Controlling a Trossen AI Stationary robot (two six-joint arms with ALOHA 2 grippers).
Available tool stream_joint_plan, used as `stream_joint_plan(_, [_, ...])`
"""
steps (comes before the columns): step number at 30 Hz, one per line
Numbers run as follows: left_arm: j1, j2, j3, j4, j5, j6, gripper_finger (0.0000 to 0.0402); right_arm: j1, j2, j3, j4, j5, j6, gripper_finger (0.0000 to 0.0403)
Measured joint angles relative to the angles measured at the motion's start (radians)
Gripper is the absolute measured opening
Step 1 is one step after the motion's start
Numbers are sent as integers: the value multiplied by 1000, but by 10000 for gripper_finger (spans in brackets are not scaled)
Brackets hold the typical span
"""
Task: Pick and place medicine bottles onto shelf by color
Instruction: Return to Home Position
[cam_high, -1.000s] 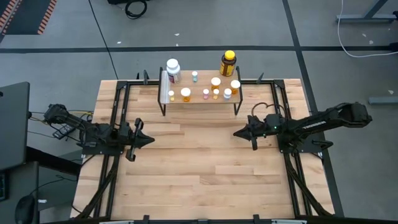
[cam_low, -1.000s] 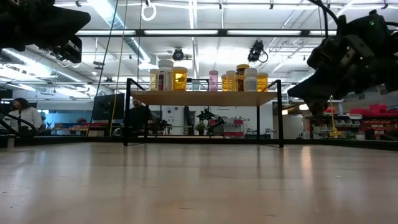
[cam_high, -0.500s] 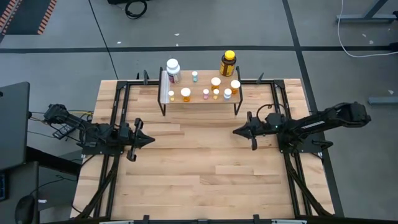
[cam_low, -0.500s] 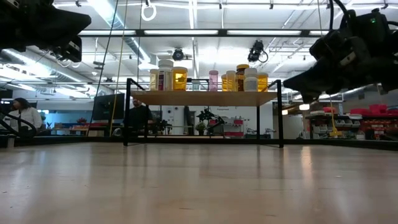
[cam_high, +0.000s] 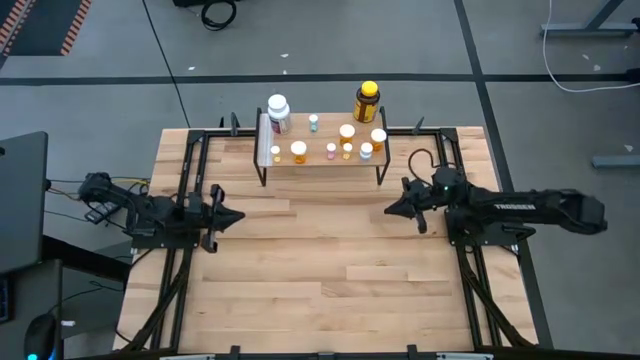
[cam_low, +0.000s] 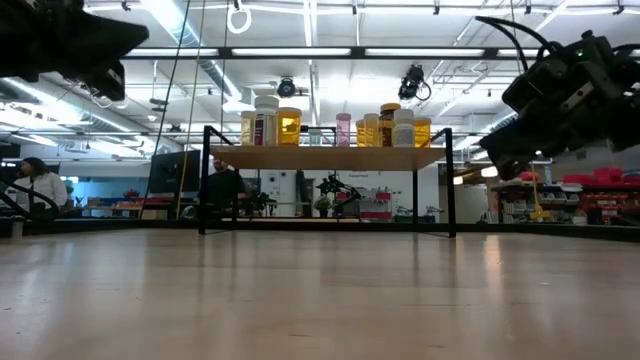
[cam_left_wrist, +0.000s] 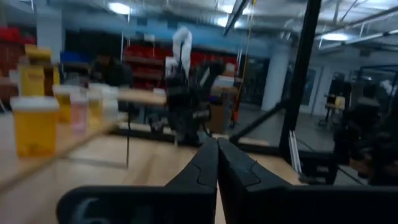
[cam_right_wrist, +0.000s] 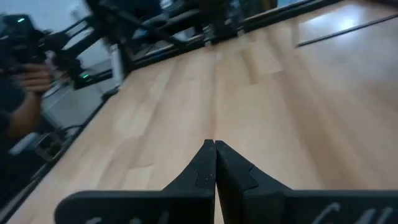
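Note:
The shelf (cam_high: 320, 158) stands at the table's far middle on thin black legs. Several medicine bottles stand upright on its plank: a larger white one (cam_high: 278, 110) at the left end, a dark amber one with a yellow cap (cam_high: 367, 100) toward the right, and small white and orange ones (cam_high: 346, 141) between them. In the low view they line the plank (cam_low: 325, 157). My left gripper (cam_high: 238, 216) hovers shut and empty near the shelf's left legs, pointing right. My right gripper (cam_high: 390, 211) hovers shut and empty near the right legs, pointing left. Each wrist view shows its shut fingers (cam_left_wrist: 217, 149) (cam_right_wrist: 214, 149).
Black frame rails (cam_high: 188, 190) (cam_high: 458, 250) run along the table's left and right sides under the arms. Bare wood (cam_high: 320, 270) fills the table's middle and near part. A person (cam_low: 35, 185) sits in the room beyond the table.
My right arm has swung about: its rear part has gone toward the table's near edge, and its gripper has drawn back a little toward the right edge, still shut. The bottles and shelf have not moved.

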Motion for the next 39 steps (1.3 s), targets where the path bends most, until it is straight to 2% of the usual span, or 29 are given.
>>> stream_joint_plan(5, [25,-117,0,-56,-42,43,3,-48,-117,0,-156,55,-1,10])
stream_joint_plan(10, [50,-113,1,-149,-157,-24,7,-48,-196,0,-295,182,-1,7])
stream_joint_plan(16, [38,-112,-1,-165,-94,-108,4,-36,-293,0,-290,309,-2,9])
stream_joint_plan(19, [25,-113,-1,-127,-82,-82,9,-23,-351,0,-277,380,-3,8])
stream_joint_plan(23, [21,-113,-1,-108,-82,-29,12,-5,-439,0,-263,394,17,9])
stream_joint_plan(26, [21,-113,1,-110,-90,-28,8,15,-507,0,-347,444,66,9])
stream_joint_plan(29, [21,-111,1,-117,-96,-25,6,51,-556,0,-479,542,91,9])
stream_joint_plan(34, [21,-110,2,-195,-104,1,19,98,-562,0,-465,672,122,14])
stream_joint_plan(39, [21,-110,4,-255,-104,-69,34,105,-562,0,-459,677,215,14])
